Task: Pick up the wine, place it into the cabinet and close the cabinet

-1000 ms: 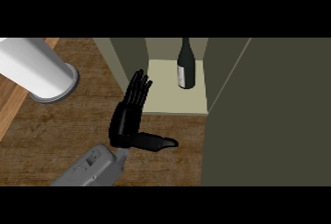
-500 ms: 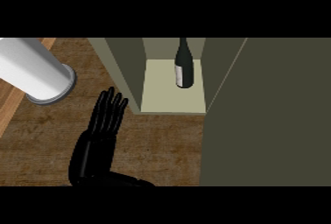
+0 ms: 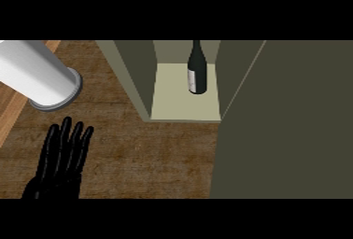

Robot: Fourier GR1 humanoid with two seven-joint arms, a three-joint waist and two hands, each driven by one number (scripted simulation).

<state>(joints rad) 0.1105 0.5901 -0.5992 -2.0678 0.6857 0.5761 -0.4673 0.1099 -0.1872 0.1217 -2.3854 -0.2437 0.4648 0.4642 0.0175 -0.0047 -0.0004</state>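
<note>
While its fingers lie straight and spread over the wooden worktop (image 3: 151, 149), the left hand (image 3: 59, 161) shows at seven o'clock, holding nothing. At ten o'clock stands a white cylinder (image 3: 38, 72). At twelve o'clock the open cabinet (image 3: 134, 74) holds the wine bottle (image 3: 196, 70) upright on its pale floor; its door (image 3: 289, 121) fills three o'clock.
</note>
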